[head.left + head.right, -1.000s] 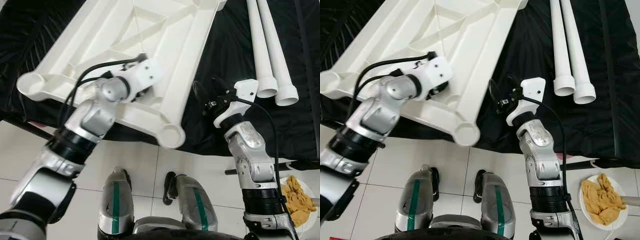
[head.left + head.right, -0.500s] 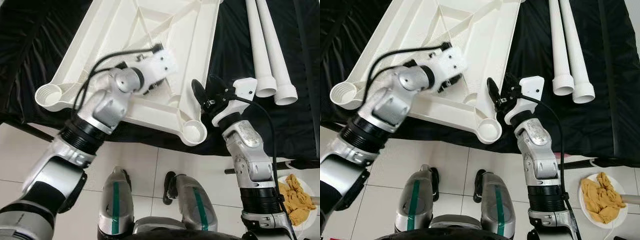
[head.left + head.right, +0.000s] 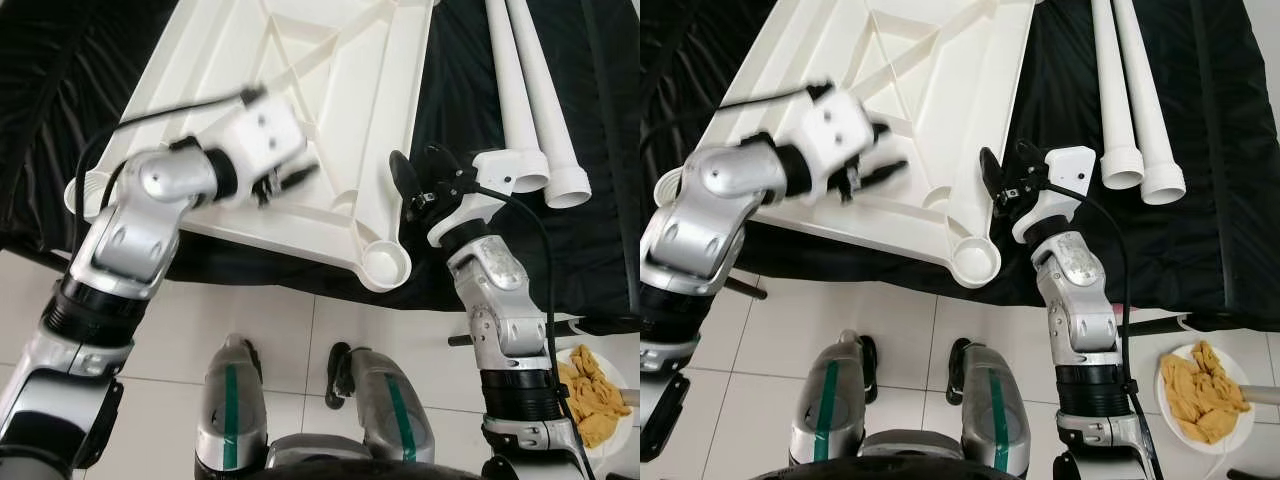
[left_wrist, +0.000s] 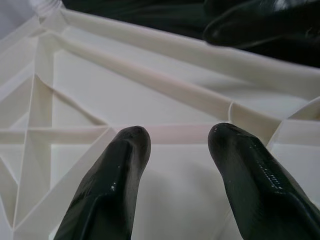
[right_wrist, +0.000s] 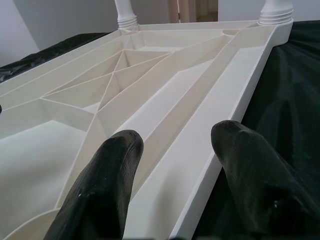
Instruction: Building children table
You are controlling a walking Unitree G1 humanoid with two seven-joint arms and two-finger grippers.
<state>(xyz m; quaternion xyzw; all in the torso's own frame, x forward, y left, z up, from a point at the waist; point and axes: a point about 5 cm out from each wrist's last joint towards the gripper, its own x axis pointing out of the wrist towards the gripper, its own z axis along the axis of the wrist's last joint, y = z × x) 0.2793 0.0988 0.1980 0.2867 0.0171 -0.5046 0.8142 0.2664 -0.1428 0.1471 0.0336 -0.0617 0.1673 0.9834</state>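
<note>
A wide black cloth [image 3: 480, 60] covers the raised surface in front of me, and at its near edge the white tiled floor [image 3: 260, 330] begins. Far to my right on that floor sits a small white round plate [image 3: 1238, 432] holding a heap of crumpled yellow-orange cloth [image 3: 1200, 395].

The biggest piece on the black cloth is the white plastic moulded children's tabletop [image 3: 350, 90], lying upside down so its ribbed underside faces me: raised rims, diagonal bracing ribs, and a round socket at each corner. The empty near-right corner socket [image 3: 382, 261] lies on the cloth, just inside its near edge. In my right wrist view the two far corners already carry white table legs that run up out of the picture.

Beside the tabletop, to its right and apart from it, two long white plastic tubular table legs [image 3: 530, 90] lie side by side with their flared ends towards me.

My left gripper [image 4: 177, 145] hovers over the ribbed underside, fingers [image 4: 117, 170] spread apart and holding nothing. My right gripper [image 5: 175, 150] is just beside the tabletop's right rim, near the empty socket, fingers [image 5: 107, 170] also spread wide with nothing between them
</note>
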